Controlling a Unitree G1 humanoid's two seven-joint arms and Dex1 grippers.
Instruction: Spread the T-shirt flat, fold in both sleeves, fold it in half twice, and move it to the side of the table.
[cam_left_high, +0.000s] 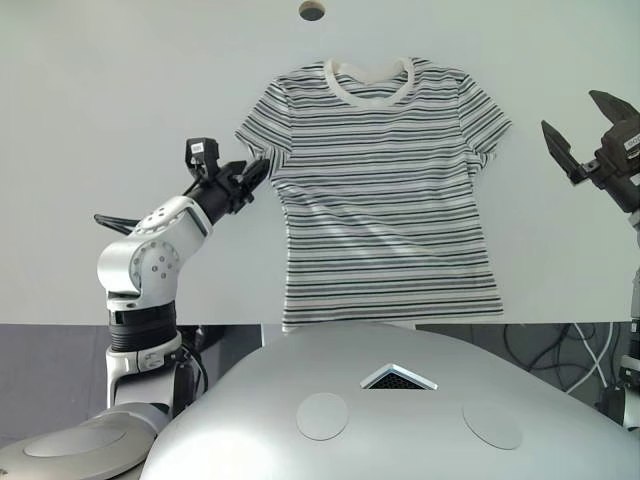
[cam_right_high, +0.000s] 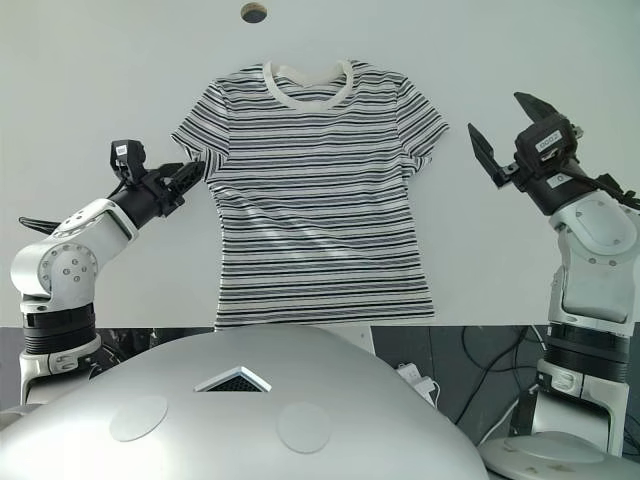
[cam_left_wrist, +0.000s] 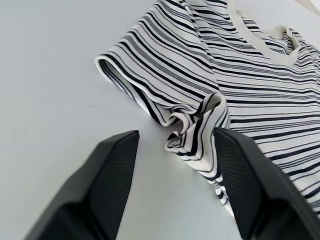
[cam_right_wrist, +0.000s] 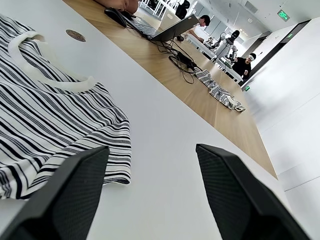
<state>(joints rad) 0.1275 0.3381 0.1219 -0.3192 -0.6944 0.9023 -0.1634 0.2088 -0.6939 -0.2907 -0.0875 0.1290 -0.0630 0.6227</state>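
A white table (cam_left_high: 100, 100) spreads before you, with a small round grommet (cam_left_high: 312, 11) toward its 12 o'clock edge. The striped T-shirt (cam_left_high: 385, 200) lies in the middle, collar toward 12 o'clock and hem at 6 o'clock by the near edge, its body flat. I judge you are finishing the spreading and about to start the sleeve folds. Your left gripper (cam_left_wrist: 175, 137) sits low at the shirt's 9 o'clock, arm stretched forward over the table. Its jaws are released and stand either side of a bunched fold (cam_left_wrist: 195, 125) below the left sleeve (cam_left_wrist: 150, 75), clasping nothing. The next move calls for closing on that cloth, smoothing it out, then carrying the sleeve toward 3 o'clock across the chest. Your right gripper (cam_right_high: 503, 125) hangs raised at the shirt's 3 o'clock, jaws spread wide and empty, apart from the right sleeve (cam_right_high: 425, 125).
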